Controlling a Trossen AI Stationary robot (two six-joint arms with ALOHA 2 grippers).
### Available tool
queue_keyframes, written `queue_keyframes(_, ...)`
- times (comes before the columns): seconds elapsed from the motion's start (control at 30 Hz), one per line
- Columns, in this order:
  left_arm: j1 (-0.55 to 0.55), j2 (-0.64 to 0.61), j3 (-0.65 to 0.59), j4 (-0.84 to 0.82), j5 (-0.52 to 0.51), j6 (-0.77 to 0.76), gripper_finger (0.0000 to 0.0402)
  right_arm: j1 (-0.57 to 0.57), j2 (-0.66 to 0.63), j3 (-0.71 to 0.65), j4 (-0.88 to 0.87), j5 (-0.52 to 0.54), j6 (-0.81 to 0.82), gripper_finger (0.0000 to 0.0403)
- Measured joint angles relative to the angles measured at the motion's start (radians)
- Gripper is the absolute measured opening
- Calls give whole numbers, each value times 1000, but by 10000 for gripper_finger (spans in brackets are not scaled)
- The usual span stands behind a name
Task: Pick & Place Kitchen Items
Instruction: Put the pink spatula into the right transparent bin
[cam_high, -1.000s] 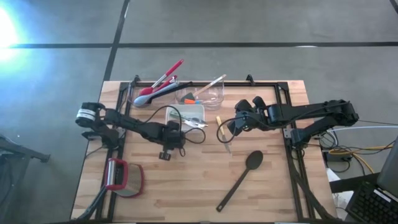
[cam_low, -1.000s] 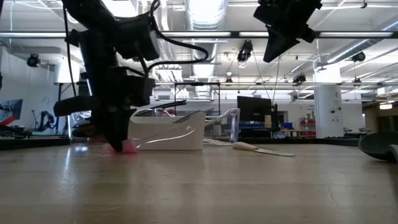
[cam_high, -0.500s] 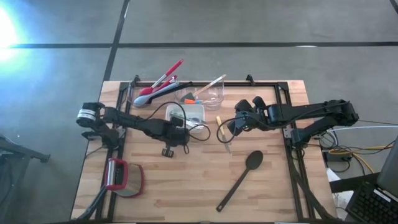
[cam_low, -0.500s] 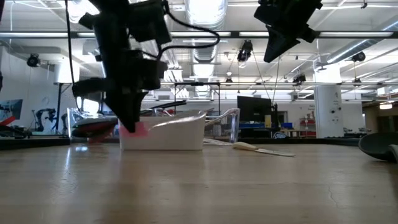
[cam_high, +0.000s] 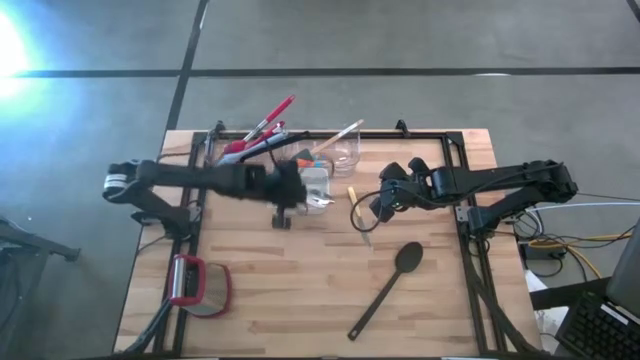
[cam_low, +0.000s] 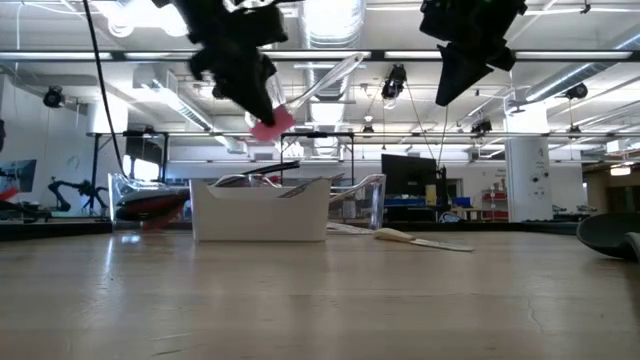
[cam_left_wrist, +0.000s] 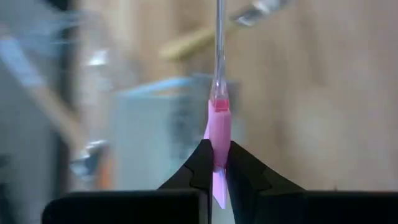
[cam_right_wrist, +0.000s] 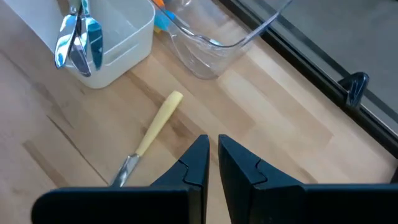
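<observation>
My left gripper (cam_high: 294, 190) is shut on a small utensil with a pink end (cam_low: 272, 121) and a clear handle (cam_low: 330, 76), high above the white square dish (cam_high: 316, 182). My right gripper (cam_high: 379, 206) is shut and empty, hovering above a pale-handled knife (cam_right_wrist: 155, 127) that lies flat on the table. A black spoon (cam_high: 390, 285) lies on the table's near right. Red and grey-blue utensils (cam_high: 258, 135) lie at the far edge. Metal spoons (cam_right_wrist: 78, 37) rest in the dish. My left gripper pinches the utensil's pink end (cam_left_wrist: 217, 134) between its two fingers (cam_left_wrist: 200, 163). The clear handle (cam_left_wrist: 219, 43) sticks out beyond the fingertips. The utensil is lifted clear, well above the dish's rim (cam_low: 262, 186).
A clear plastic tub (cam_high: 338, 150) stands just beyond the dish, with small coloured pieces inside. A red-and-grey rounded gadget (cam_high: 200, 285) lies at the near left. A black frame (cam_high: 465, 190) runs along the table's sides. Bare wood shows across the near middle.
My left gripper has risen from the tabletop with the pink-ended utensil and gone toward the far edge and the right, over the white dish. The utensil has gone from touching the table to hanging high above the dish. My right gripper has kept still.
</observation>
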Motion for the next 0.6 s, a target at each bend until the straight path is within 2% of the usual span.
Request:
queue_keyframes(0.17, 199, 9, 61, 118, -6, 71, 25, 0, -1, 0, 0, 2, 0, 29)
queue_keyframes(0.37, 443, 140, 158, 157, 209, 136, 25, 0, -1, 0, 0, 2, 1, 29)
queue_keyframes(0.47, 497, 234, 231, 127, 254, 157, 25, 0, -1, 0, 0, 3, 2, 29)
queue_keyframes(0.6, 506, 351, 335, 45, 264, 173, 25, 0, -1, 0, -2, 3, 3, 29)
